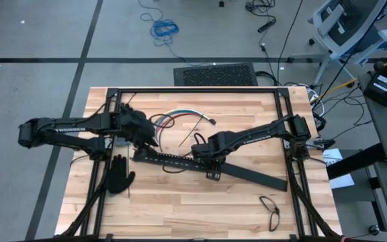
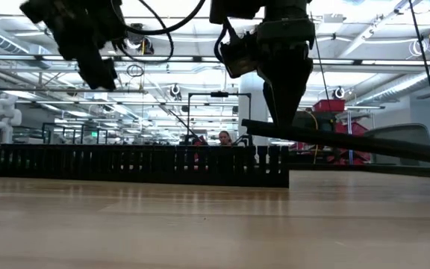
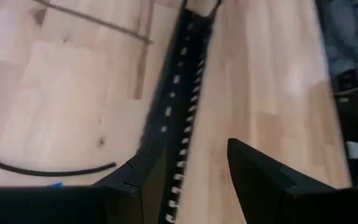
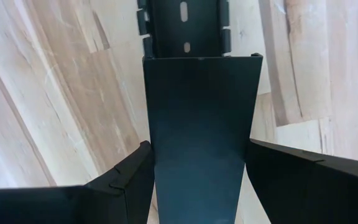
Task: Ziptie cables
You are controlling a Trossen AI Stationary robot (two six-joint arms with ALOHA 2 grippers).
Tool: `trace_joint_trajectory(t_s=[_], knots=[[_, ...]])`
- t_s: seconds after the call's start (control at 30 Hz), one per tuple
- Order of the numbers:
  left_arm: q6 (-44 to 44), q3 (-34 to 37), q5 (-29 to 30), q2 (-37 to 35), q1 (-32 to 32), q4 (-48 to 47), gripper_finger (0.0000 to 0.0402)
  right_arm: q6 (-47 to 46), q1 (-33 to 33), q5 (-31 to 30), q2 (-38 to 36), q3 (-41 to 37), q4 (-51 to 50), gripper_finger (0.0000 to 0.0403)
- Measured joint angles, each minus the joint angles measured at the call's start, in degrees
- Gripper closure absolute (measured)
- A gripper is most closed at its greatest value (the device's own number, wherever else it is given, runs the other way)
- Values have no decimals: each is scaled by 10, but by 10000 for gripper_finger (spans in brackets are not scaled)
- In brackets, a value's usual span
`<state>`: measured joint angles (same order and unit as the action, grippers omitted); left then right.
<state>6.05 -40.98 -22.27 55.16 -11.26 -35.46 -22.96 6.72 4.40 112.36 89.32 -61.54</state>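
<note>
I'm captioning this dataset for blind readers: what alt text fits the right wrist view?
The right hand straddles a flat black cover bar, one dark finger on each side of it. Beyond the bar's end lies a black slotted channel, on the light wooden table.

The cables (image 1: pixel 180 115) are just lying loose on the tabletop (image 1: pixel 200 202) toward the far edge, between the two arms. It's a thin bundle with red, blue, white and yellowish-green strands, curving in an arc, with a dark red loop at the left end. One ziptie (image 1: pixel 185 140), a skinny dark straight strip, lies slanted just in front of them, nothing holding it.
</note>
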Motion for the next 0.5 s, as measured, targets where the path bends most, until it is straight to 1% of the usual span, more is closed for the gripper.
trace_joint_trajectory(t_s=[0.07, 0.2, 0.23, 0.27, 0.37, 0.5], knots=[[1, 24, 7, 5, 2, 43, 235, 0, -3, 0, 0, 0, 0, 191], [-2, 101, -5, 4, 20, 261, 235, -2, -3, -1, 0, 0, -1, 191], [-15, 118, -3, 4, 27, 289, 235, -2, -3, -1, 0, 0, -3, 191], [-34, 131, 11, 4, 36, 298, 235, -2, -3, -1, 0, 0, -3, 191], [-107, 157, 65, 5, 65, 261, 235, -1, -4, -1, 0, 0, -3, 190], [-124, 191, 73, 5, 85, 240, 235, -1, -8, 0, 0, 0, -4, 190]])
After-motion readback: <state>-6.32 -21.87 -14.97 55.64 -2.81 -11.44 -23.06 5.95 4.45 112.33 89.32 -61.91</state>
